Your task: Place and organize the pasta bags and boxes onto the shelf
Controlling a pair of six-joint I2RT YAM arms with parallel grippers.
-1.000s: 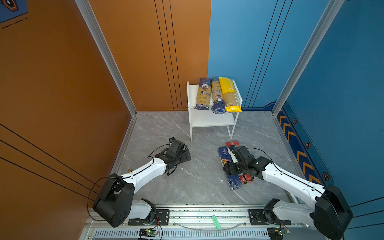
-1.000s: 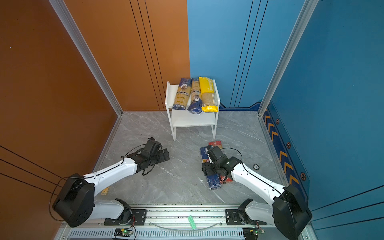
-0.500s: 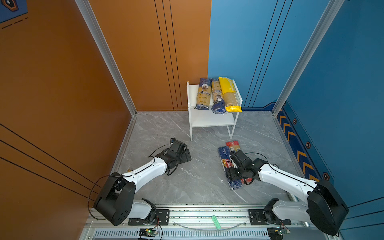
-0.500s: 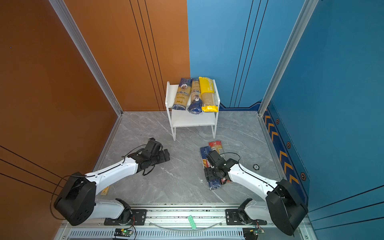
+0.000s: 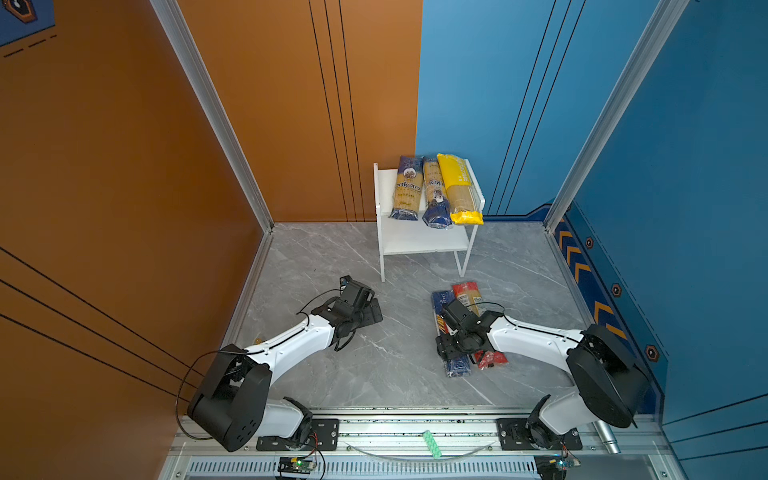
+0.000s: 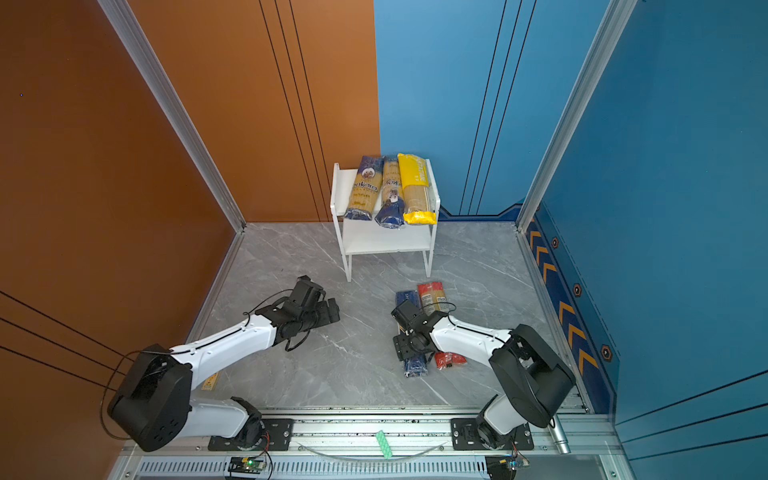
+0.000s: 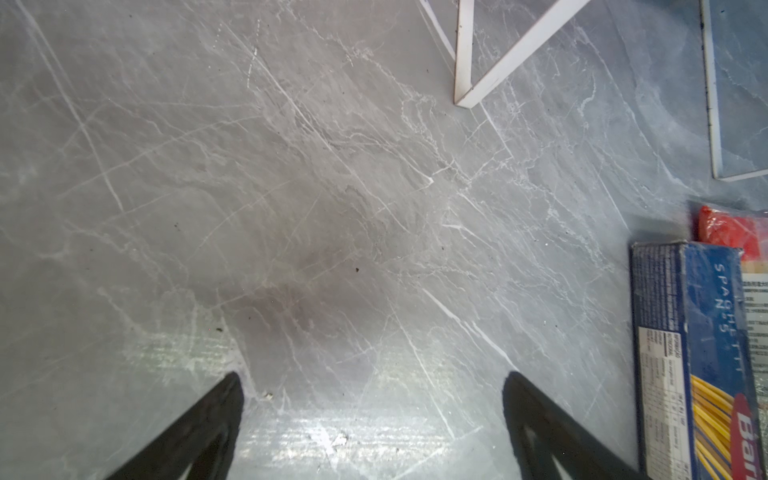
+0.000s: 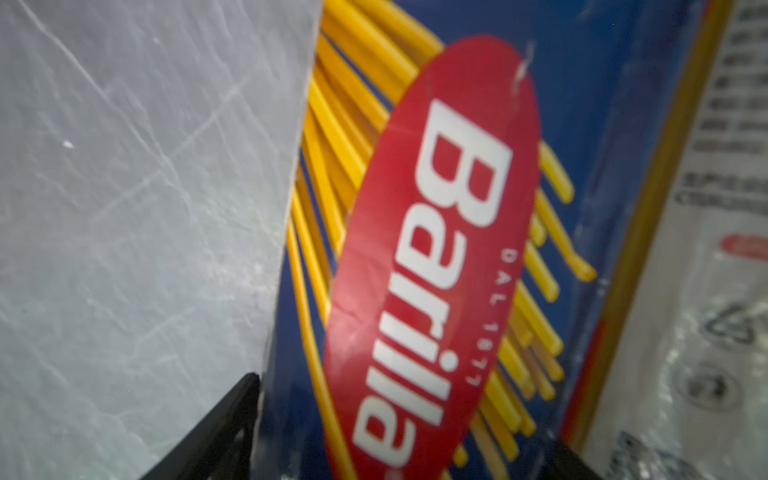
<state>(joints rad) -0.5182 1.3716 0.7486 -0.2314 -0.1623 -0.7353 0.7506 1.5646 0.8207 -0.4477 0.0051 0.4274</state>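
The white shelf [image 5: 419, 243] [image 6: 386, 243] stands at the back, its top board carrying two navy "ankara" packs [image 5: 408, 187] [image 5: 434, 193] and a bright yellow pack [image 5: 457, 183]; the lower board is bare. On the floor lie a dark blue Barilla box [image 5: 441, 300] [image 6: 409, 298] [image 7: 706, 332] [image 8: 436, 208] and, beside it, a clear pack with red ends [image 5: 468, 293] [image 6: 432, 293] [image 7: 727, 228]. My right gripper [image 5: 444, 352] [image 8: 405, 415] is open, low over the Barilla box, one finger at each long edge. My left gripper [image 5: 376, 311] [image 7: 372, 376] is open over bare floor.
Grey marble floor [image 5: 374, 374], walled by orange panels on the left and blue ones on the right. A thin shelf leg [image 7: 463, 50] stands ahead of the left gripper. The arms' base rail [image 5: 415, 428] runs along the front edge, with a small green piece [image 5: 431, 444] on it.
My right gripper has swung along the Barilla box toward its near end and come down over it. The box has shifted a little to the left, its near end most; the red-ended pack lies where it was. The left arm has barely moved.
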